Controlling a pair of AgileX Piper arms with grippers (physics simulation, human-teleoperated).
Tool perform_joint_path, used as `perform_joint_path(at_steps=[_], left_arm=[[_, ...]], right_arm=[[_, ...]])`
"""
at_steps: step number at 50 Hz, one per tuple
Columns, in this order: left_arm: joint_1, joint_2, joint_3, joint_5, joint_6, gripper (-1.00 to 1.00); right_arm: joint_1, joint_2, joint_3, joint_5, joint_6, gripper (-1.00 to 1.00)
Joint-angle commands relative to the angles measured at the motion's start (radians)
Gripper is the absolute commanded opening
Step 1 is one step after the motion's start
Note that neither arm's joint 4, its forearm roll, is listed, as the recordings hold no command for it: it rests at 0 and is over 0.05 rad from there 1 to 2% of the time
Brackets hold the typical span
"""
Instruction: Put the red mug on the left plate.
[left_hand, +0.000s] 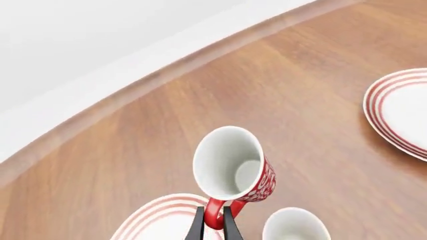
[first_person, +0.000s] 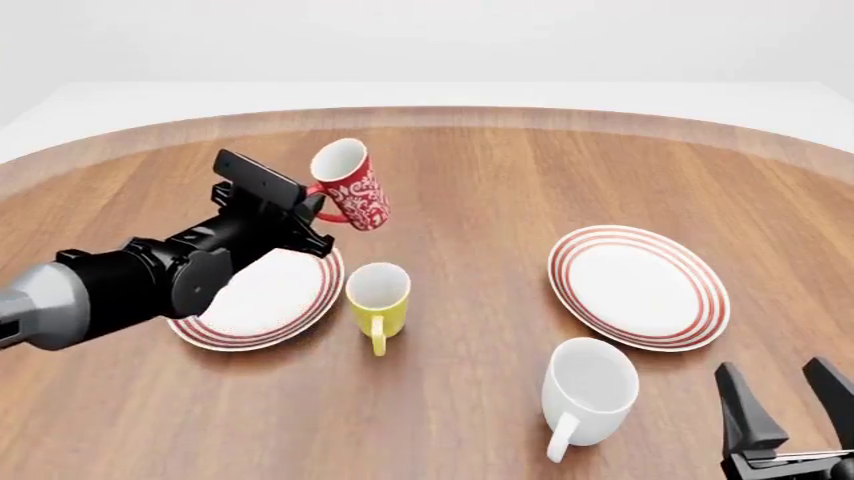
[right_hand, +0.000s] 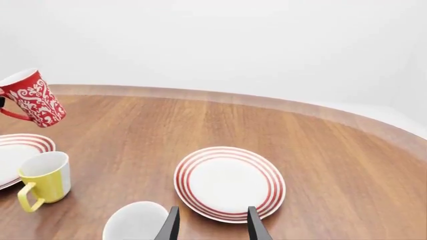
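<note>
1. The left gripper pinches the handle of the red mug, held tilted in the air over the table's left half, toward its far edge.
2. The left plate lies just below and nearer, bare; lowering and release remain.
3. The right gripper waits at the near right edge, fingers spread, beside the white mug; a yellow mug stands just right of the left plate.

The round wooden table carries two red-ringed plates, a yellow mug and a white mug.
</note>
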Motion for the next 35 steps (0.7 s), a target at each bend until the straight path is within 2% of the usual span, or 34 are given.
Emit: perform_joint_path(at_steps=[1, 12, 26, 35], left_arm=[[0.032, -0.076, 0.097, -0.035, -0.025, -1.00], [0.085, -0.105, 0.165, -0.069, -0.023, -1.00], [0.171, -0.077, 0.259, -0.157, -0.043, -1.00], [0.232, -0.026, 0.267, -0.206, -0.002, -1.00]], right_arm=[[-0.001, 0.004, 0.000, -0.002, 0.001, 1.00], [-0.002, 0.001, 0.000, 0.002, 0.002, 1.00], [0.000, -0.015, 0.000, 0.013, 0.002, 1.00], [0.000, -0.015, 0.000, 0.012, 0.001, 1.00]])
